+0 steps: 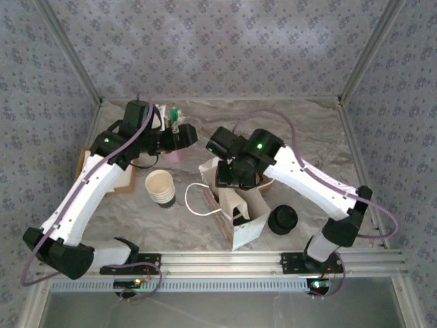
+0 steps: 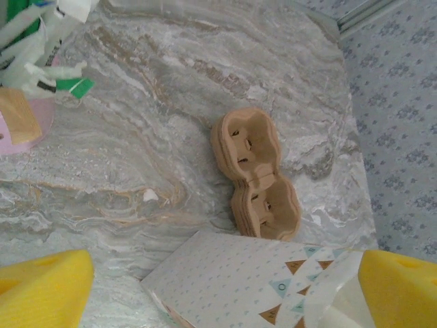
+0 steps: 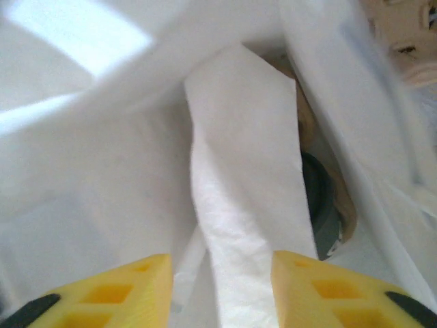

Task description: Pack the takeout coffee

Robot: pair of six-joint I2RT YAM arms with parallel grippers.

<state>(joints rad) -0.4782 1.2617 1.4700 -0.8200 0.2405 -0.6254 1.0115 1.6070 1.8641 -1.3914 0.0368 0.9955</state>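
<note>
- Marble table (image 1: 314, 130), papered walls; a white paper bag (image 1: 242, 229) stands open mid-table.
- Right fingers (image 3: 116, 290) sit inside its mouth, parted beside a paper fold and pinching nothing, probably having just let go of a napkin.
- Left fingers (image 2: 41, 287) hang wide apart and empty near the pink cup (image 1: 172, 154).
- A loose black cup lid lies just beside the bag.

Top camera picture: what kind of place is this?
Probably a robot practice booth dressed as a takeaway coffee counter: a stack of white paper cups, a white paper bag, and a marble-look table.
</note>
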